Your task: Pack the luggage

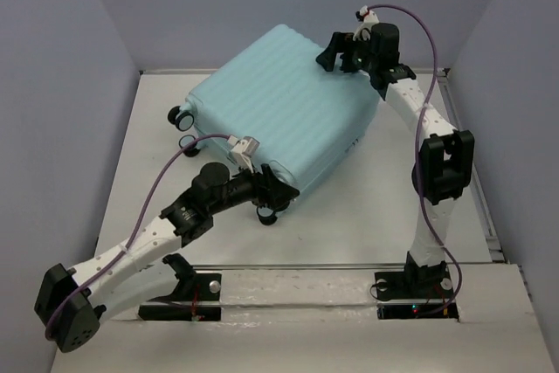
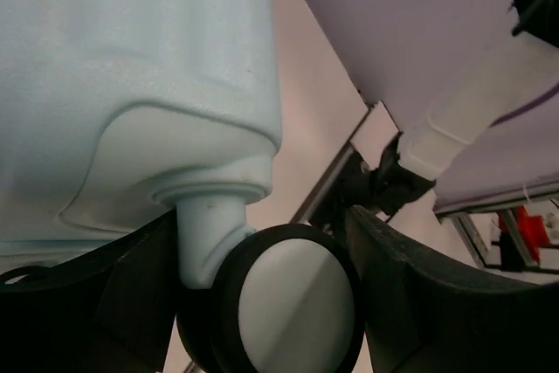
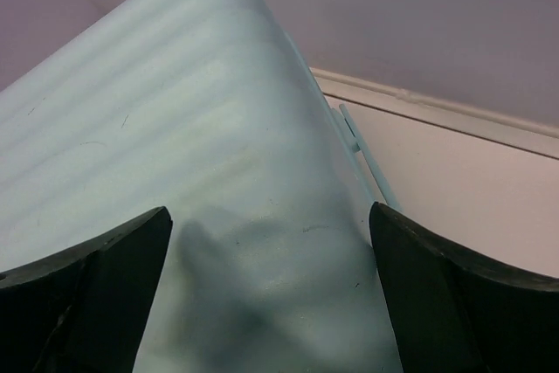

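Observation:
The luggage (image 1: pixel 279 102) is a pale aqua ribbed suitcase, lying closed and flat across the table. My left gripper (image 1: pixel 272 198) is at its near corner. In the left wrist view the black spinner wheel (image 2: pixel 297 303) and its aqua stem sit between the two fingers (image 2: pixel 437 303), which press against them on both sides. My right gripper (image 1: pixel 336 51) hangs open over the far right corner. Its fingers (image 3: pixel 96 286) straddle the ribbed shell (image 3: pixel 175 146) a little above it, holding nothing.
Two more black wheels (image 1: pixel 181 115) stick out at the suitcase's left end. Grey walls close the table (image 1: pixel 393 207) in on the left, back and right. The right arm (image 2: pixel 472 120) shows behind the wheel in the left wrist view.

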Robot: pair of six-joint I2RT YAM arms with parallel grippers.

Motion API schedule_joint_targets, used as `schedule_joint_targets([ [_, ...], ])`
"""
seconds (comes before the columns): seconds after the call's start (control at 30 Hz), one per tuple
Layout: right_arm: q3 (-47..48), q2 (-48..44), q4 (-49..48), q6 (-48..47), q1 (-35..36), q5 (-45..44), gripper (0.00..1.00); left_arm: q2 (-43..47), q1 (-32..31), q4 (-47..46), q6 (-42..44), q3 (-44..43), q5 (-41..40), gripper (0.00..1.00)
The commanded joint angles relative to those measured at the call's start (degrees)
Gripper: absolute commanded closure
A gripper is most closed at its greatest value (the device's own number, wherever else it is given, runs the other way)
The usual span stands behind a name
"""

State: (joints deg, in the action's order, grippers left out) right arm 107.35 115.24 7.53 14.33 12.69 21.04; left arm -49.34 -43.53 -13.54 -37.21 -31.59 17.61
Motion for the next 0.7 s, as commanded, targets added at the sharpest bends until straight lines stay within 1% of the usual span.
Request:
schedule_joint_targets([
  [0.0, 6.72, 2.35, 9.43, 5.62, 7.35, 21.41, 0.0, -3.56, -3.67, -5.79, -3.66, -2.76, 11.48, 0.22],
  [0.13, 11.29, 3.15, 9.78, 7.03, 6.21, 19.75, 0.0, -5.67, -3.67, -7.03, -3.13, -5.57, 12.62, 0.21],
  [0.2, 12.09, 2.71, 10.13, 7.82, 5.59, 18.7, 0.0, -7.16, -3.67, -7.29, -3.13, -6.63, 13.24, 0.21],
  [0.3, 11.75, -0.79, 10.14, 7.82, 4.28, 16.76, 0.0, -7.87, -3.76, -7.46, -3.66, -7.6, 12.63, 0.21],
  [0.37, 10.52, -5.17, 10.05, 6.77, 3.05, 13.96, 0.0, -8.23, -3.67, -8.43, -4.71, -7.26, 12.28, 0.25],
  [0.4, 9.21, -6.77, 10.14, 5.9, 3.04, 13.07, 0.0, -8.31, -3.67, -8.69, -5.32, -7.17, 11.49, 0.29],
  [0.47, 7.88, -9.84, 10.14, 5.28, 1.47, 11.67, 0.0, -8.49, -3.58, -9.22, -5.68, -6.81, 10.79, 0.33],
  [0.5, 7.18, -12.99, 10.14, 4.66, 1.46, 11.4, 0.0, -9.01, -3.58, -9.48, -5.94, -6.73, 10.7, 0.38],
  [0.57, 4.19, -16.52, 10.66, 3.52, 0.94, 9.74, 0.0, -9.54, -3.58, -10.27, -6.38, -6.64, 10.7, 0.41],
  [0.63, 1.21, -22.67, 10.93, 2.02, 0.94, 8.32, 0.0, -10.16, -3.41, -11.06, -6.91, -6.46, 10.26, 0.47],
  [0.67, -3.42, -25.13, 10.84, 1.93, 0.94, 7.97, 0.0, -10.33, -3.41, -11.94, -7.26, -6.38, 9.99, 0.49],
])
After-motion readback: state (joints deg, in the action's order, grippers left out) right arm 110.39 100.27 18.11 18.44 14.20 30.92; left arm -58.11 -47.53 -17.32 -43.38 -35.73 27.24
